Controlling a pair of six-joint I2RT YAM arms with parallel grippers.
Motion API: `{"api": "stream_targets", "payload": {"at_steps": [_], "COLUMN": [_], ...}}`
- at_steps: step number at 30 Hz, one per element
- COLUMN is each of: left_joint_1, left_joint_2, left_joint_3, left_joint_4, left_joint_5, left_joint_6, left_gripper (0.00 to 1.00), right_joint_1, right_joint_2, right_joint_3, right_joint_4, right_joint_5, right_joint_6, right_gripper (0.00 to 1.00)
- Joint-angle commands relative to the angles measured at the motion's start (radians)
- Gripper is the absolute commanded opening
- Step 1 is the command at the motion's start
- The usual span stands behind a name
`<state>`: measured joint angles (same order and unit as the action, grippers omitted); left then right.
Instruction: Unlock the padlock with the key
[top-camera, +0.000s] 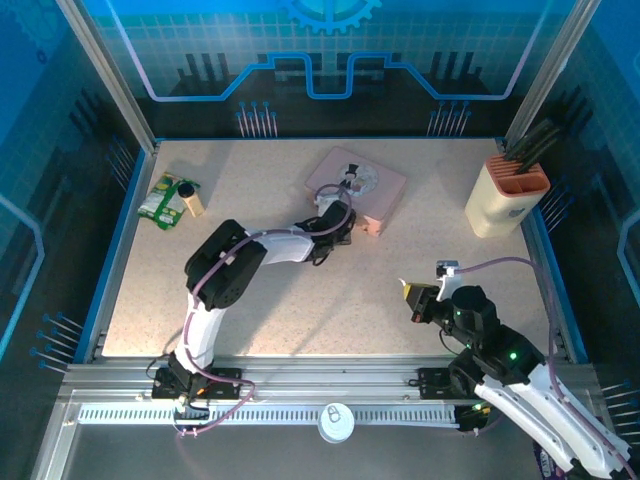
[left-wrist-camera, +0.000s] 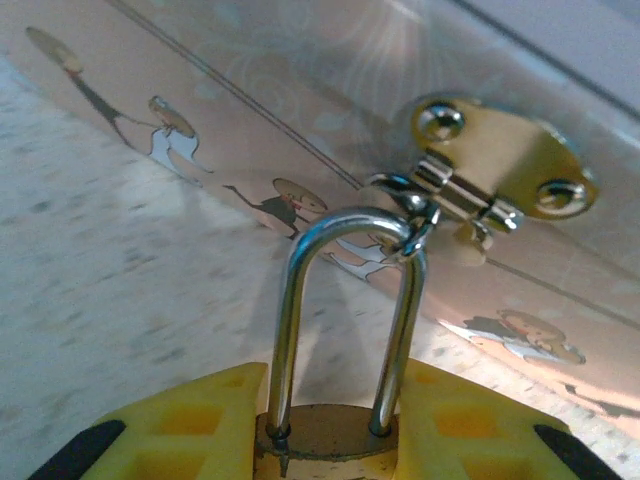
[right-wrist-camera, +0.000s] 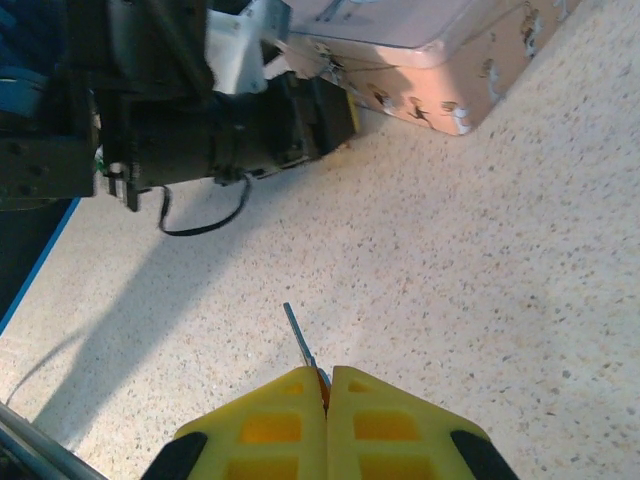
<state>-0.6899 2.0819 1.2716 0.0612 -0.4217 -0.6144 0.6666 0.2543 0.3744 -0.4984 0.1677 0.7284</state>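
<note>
Bottom centre of the left wrist view, the left gripper (left-wrist-camera: 335, 400) clamps the padlock (left-wrist-camera: 322, 440) body, its shackle hooked through the hasp (left-wrist-camera: 500, 170) of the tin (left-wrist-camera: 200, 110). The right gripper (top-camera: 410, 294), lower right in the top view, pinches the key (right-wrist-camera: 298, 335), well apart from the padlock.

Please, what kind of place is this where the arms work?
Probably a robot test or demonstration cell, not a home: a speckled table enclosed by aluminium posts and blue printed panels.
</note>
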Motion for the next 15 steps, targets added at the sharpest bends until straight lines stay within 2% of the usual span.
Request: {"api": "stream_targets", "payload": {"at_steps": [1,8,15], "left_joint_1": [0.012,0.007,-0.076], "left_joint_2": [-0.106,-0.262,-0.287], "left_joint_3": [-0.095,-0.281,-0.311], "left_joint_4": [0.031,0.045,0.006], "left_joint_5": [-0.003,-0.003,-0.025], "left_joint_6": [-0.036,-0.053,-0.058], "left_gripper": [0.22,0.21,0.21], "right_joint_1": [-0.004,-0.002,-0.004], "right_joint_2": [0.03,0.087,0.099], "right_joint_3": [-0.015,-0.022,-0.028], "right_joint_4": [0.093,0.142,0.132], "right_joint_5": [-0.035,-0.046,-0.027], "right_joint_6": [0.023,0.013,0.012], "right_gripper": [0.0,0.0,0.0]}}
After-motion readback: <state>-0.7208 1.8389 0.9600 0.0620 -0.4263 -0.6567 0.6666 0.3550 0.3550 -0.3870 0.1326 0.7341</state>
